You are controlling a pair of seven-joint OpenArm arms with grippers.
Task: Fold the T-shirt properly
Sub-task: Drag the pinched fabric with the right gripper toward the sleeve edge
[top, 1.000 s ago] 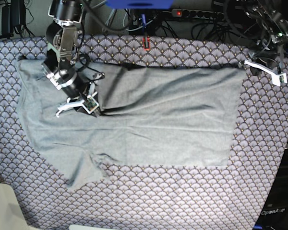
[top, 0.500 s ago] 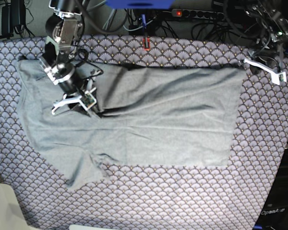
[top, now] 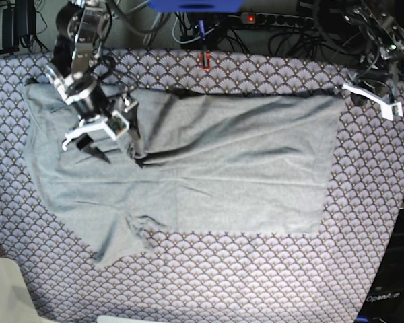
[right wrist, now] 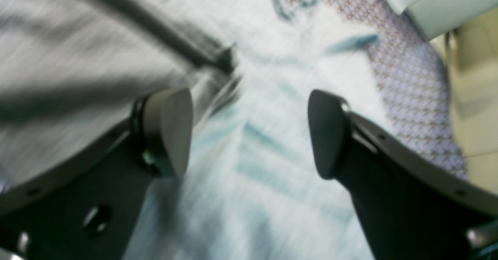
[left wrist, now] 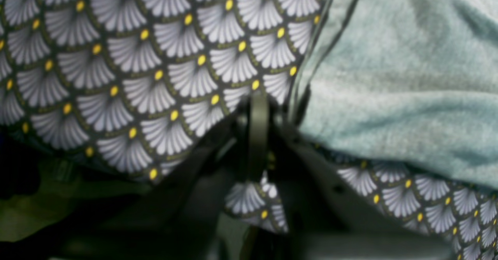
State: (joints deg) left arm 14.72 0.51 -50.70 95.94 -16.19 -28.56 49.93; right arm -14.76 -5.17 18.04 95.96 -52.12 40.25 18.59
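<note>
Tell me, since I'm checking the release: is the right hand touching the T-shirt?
Apart. The right wrist view shows the right hand open, with nothing between its fingers and the T-shirt lying beyond them.

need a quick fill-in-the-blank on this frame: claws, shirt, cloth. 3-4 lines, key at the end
1. The right claw hangs over the T-shirt with its jaws ____.
2. The left claw sits at the shirt's far corner with its jaws ____.
3. Between the right claw's fingertips there is ____.
4. The shirt lies on a table cloth printed with a ____ pattern.

Missing words: open; shut; nothing; scallop
</note>
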